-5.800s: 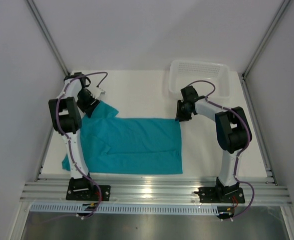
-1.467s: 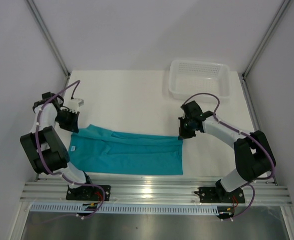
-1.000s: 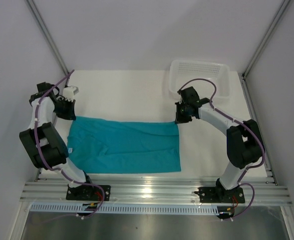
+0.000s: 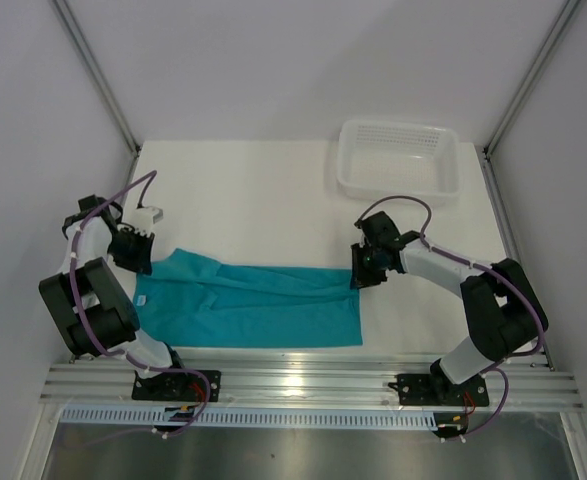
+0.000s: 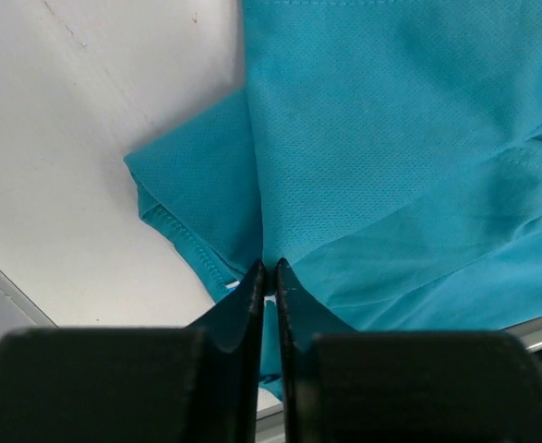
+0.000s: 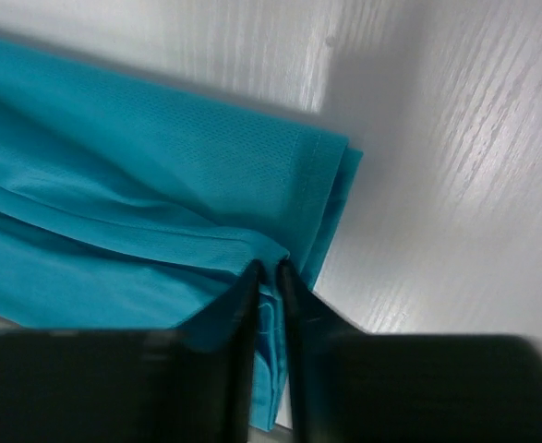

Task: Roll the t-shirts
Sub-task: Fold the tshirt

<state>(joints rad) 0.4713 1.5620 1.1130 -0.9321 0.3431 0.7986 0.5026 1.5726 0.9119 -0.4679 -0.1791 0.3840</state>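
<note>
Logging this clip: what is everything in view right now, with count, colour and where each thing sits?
t-shirt: one, teal, lying on the near half of the table as a long band running left to right.
basket: one, white plastic, far right corner of the table, apart from the shirt.
table: one, white, under everything.
rail: one, silver metal, along the near edge, carrying both arm bases.
left gripper: one, black, pinching the shirt's fabric at its left end.
right gripper: one, black, pinching a fold at the far corner of the shirt's right end.
</note>
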